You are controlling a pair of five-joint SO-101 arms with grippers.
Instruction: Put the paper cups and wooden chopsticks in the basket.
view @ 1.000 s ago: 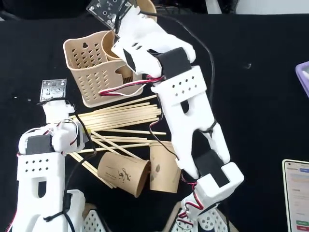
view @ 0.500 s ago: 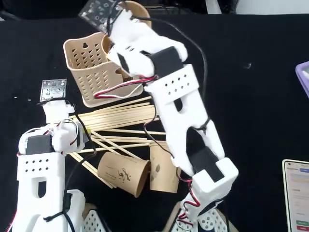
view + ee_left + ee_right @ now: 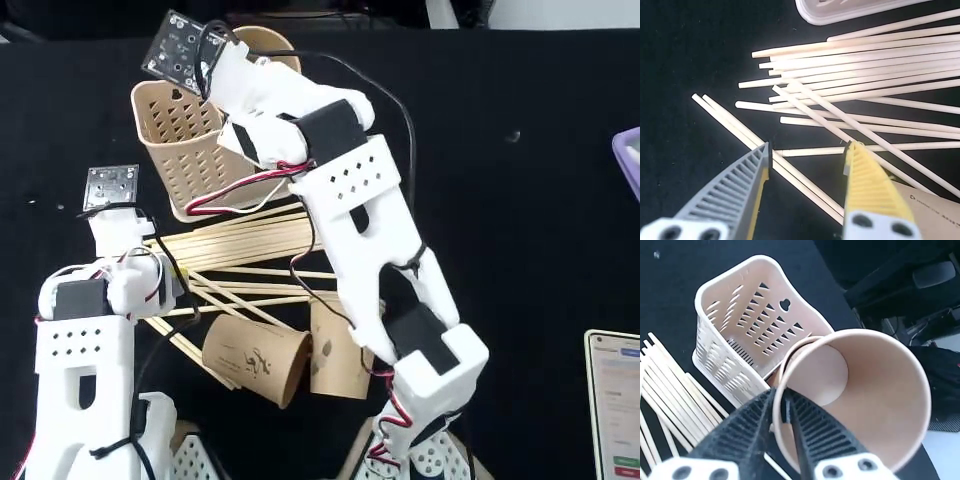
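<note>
Left claw (image 3: 807,146) is spread wide with nothing in it, hanging low over the chopsticks (image 3: 250,240). One stick runs straight across under the gap between its tips, and a pair slants off under the grey finger. I count well over a dozen sticks in total. They overlap in a loose fan, so I can't get an exact number.

Just past the yellow finger there's a printed cup (image 3: 255,360) on its side, lying over some stick ends. A plainer cup (image 3: 340,355) lies right next to it, partly behind the right arm. That makes two loose cups.

Beyond the fan from the left claw is the one basket (image 3: 190,140), and its lower edge sits just beside the farthest sticks.

Right claw (image 3: 781,400) is up there, pinched tight on the wall of a third paper cup (image 3: 865,390). One finger is inside the rim and one is outside. The basket's open top is just beside that claw. Another cup rim (image 3: 795,346) peeks out right behind the held cup, and I can't tell if it's inside the basket.

For room, the black table (image 3: 520,250) is bare out to the right arm's right. A phone (image 3: 615,400) and a purple thing (image 3: 630,150) sit at that edge, well away from both claws.
</note>
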